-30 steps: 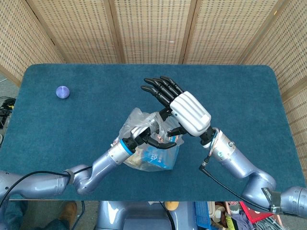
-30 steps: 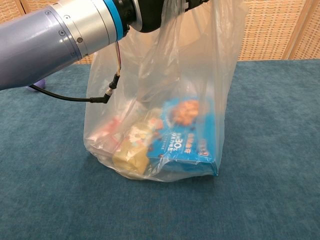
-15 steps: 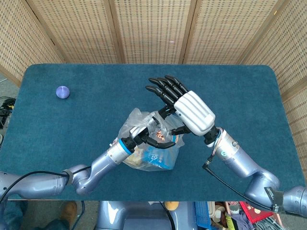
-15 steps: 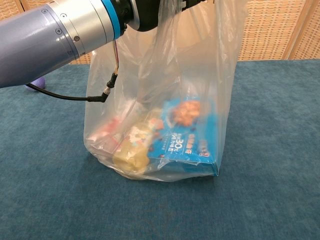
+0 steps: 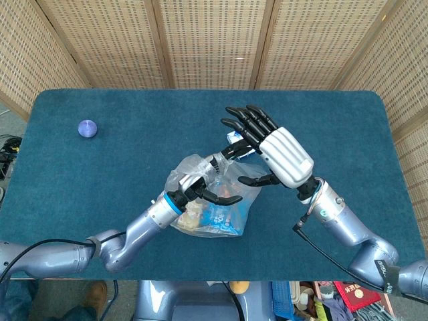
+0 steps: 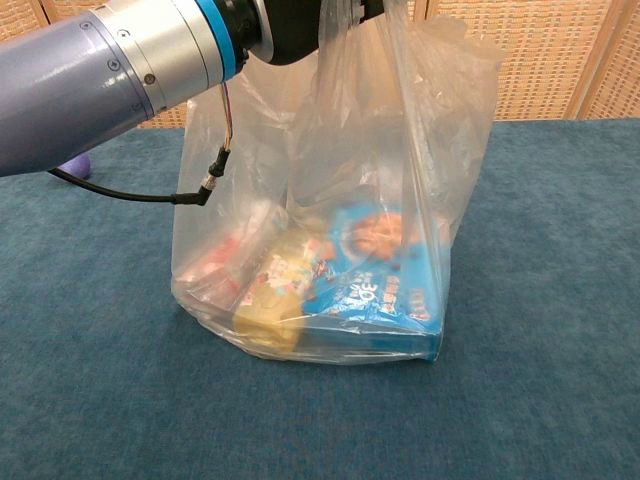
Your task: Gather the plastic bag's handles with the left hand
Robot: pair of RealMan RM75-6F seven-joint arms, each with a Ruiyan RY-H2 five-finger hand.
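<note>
A clear plastic bag (image 5: 208,204) (image 6: 330,220) stands on the blue table, holding a blue snack packet (image 6: 375,275) and a yellow one (image 6: 272,298). My left hand (image 5: 200,190) (image 6: 290,22) grips the gathered plastic at the bag's top, and the film hangs down from it. My right hand (image 5: 275,155) hovers just right of the bag's top with its fingers spread and nothing in its palm. A fold of plastic (image 5: 227,150) reaches up toward its fingers; I cannot tell if they touch. The chest view does not show the right hand.
A small purple ball (image 5: 87,128) lies at the table's far left. A black cable (image 6: 130,192) hangs from my left forearm (image 6: 120,75) beside the bag. Woven screens stand behind the table's far edge (image 5: 200,91).
My right hand has moved right and away from above the bag's mouth. The bag's right side has slackened, and the packets inside have shifted. My left hand has kept its hold.
</note>
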